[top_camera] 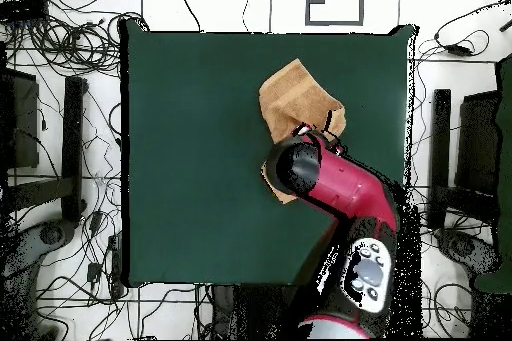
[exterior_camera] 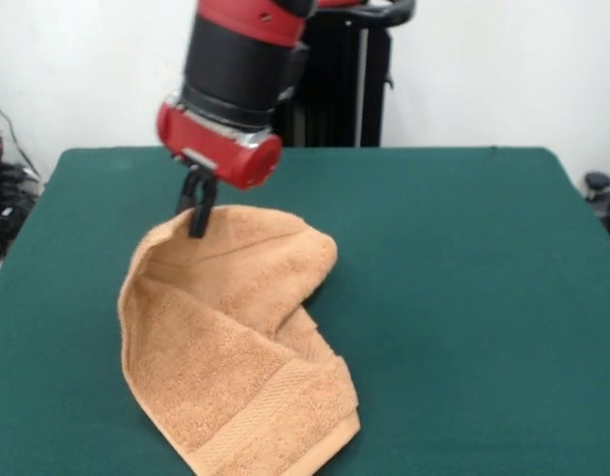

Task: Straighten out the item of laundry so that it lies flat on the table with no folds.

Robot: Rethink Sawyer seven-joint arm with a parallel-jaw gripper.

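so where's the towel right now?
Front view: the orange-tan towel lies crumpled on the green table's left half, far edge pinched by the gripper. Overhead: right of centre, part-hidden under the arm.

The red and black arm (exterior_camera: pixel 235 69) descended from the frame's upper left. Its black gripper (exterior_camera: pixel 197 210) pointed downward, fingers pinched together.

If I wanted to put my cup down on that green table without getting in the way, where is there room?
The table is bare across the whole stretch between the towel and the front view's right edge, and along the far strip by the pedestal. It is crowded where the hand pinches the towel's raised edge.
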